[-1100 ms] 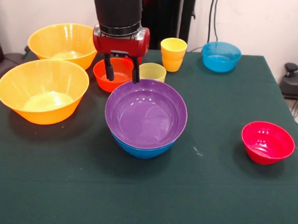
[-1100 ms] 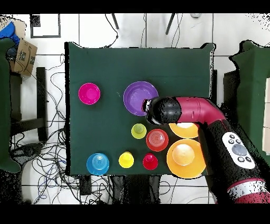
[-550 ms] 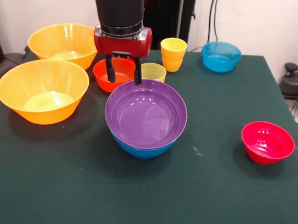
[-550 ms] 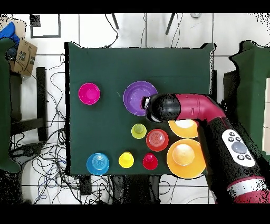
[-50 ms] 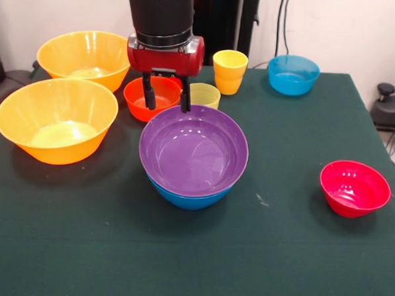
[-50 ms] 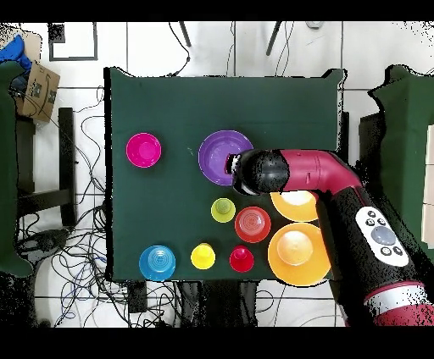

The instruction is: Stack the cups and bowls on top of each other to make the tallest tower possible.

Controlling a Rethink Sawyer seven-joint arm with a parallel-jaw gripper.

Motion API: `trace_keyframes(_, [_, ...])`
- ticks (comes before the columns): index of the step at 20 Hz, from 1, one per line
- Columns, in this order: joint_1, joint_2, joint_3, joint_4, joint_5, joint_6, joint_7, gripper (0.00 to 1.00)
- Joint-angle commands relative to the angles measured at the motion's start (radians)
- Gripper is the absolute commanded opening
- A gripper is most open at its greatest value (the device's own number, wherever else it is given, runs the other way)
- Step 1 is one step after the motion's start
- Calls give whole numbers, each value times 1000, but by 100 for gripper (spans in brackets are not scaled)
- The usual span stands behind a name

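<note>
Check the gripper (image 5: 167, 100) first: its two fingers stand apart with nothing between them, and it hangs over the far rim of the purple bowl (image 5: 193, 150).

The tower so far is that purple bowl nested in the blue bowl (image 5: 189, 199), at the centre of the table (image 5: 278, 258). In the front view, the orange-red bowl (image 5: 150, 98) and the pale yellow cup (image 5: 203, 94) lie at about 11 and 12 o'clock from it, just beyond the rim. The two large yellow-orange bowls (image 5: 56, 119) sit at 9 to 10 o'clock, the pink-red bowl (image 5: 354, 188) at 3 o'clock, the orange-yellow cup (image 5: 229, 71) and light-blue bowl (image 5: 293, 74) at 1 o'clock.

Hazards, as judgement:
- A descent from here could land a fingertip on the purple rim and tilt or shift the tower.
- A reach toward the orange-red bowl could nudge the pale cup beside it.

No brand, label or writing is legible on any item.
</note>
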Motion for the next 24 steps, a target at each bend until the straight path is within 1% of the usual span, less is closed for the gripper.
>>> trace_keyframes(1, [22, 31, 26, -8, -75, 0, -135, 100])
trace_keyframes(7, [25, 31, 19, -4, -82, -1, -132, 100])
trace_keyframes(12, [18, 40, -13, 25, -127, -53, -117, 100])
trace_keyframes(17, [12, 57, -32, 45, -176, -126, -94, 100])
trace_keyframes(24, [16, 82, -45, 42, -216, -162, -66, 100])
